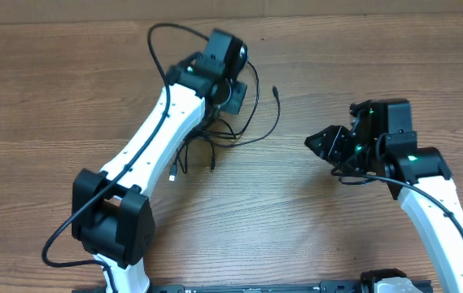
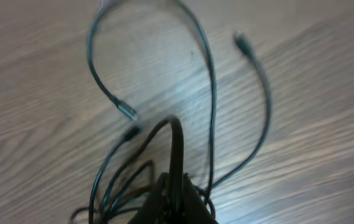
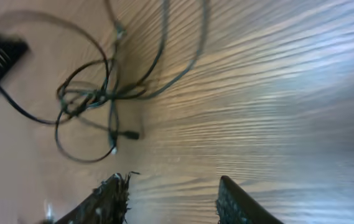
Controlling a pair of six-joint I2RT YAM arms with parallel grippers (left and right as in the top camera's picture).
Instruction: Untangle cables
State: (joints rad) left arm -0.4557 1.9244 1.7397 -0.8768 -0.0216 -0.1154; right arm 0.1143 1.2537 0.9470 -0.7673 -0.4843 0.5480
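The cables (image 1: 251, 122) are thin black cords lying in a tangle on the wooden table, under and just right of my left gripper (image 1: 229, 91). One free end with a small plug (image 1: 275, 89) curves out to the right. In the left wrist view my left gripper (image 2: 177, 202) is shut on one strand (image 2: 175, 140) that arches up from the tangle, and three loose plug ends (image 2: 127, 112) (image 2: 241, 41) lie on the wood. My right gripper (image 1: 319, 144) is open and empty, right of the tangle. In the right wrist view its fingers (image 3: 173, 202) are spread, with the tangle (image 3: 93, 93) ahead.
The thicker black wire of the left arm (image 1: 162, 37) loops above the tangle. The left arm (image 1: 146, 150) crosses the table diagonally from the lower left. Bare wooden table (image 1: 288, 212) lies between the two arms.
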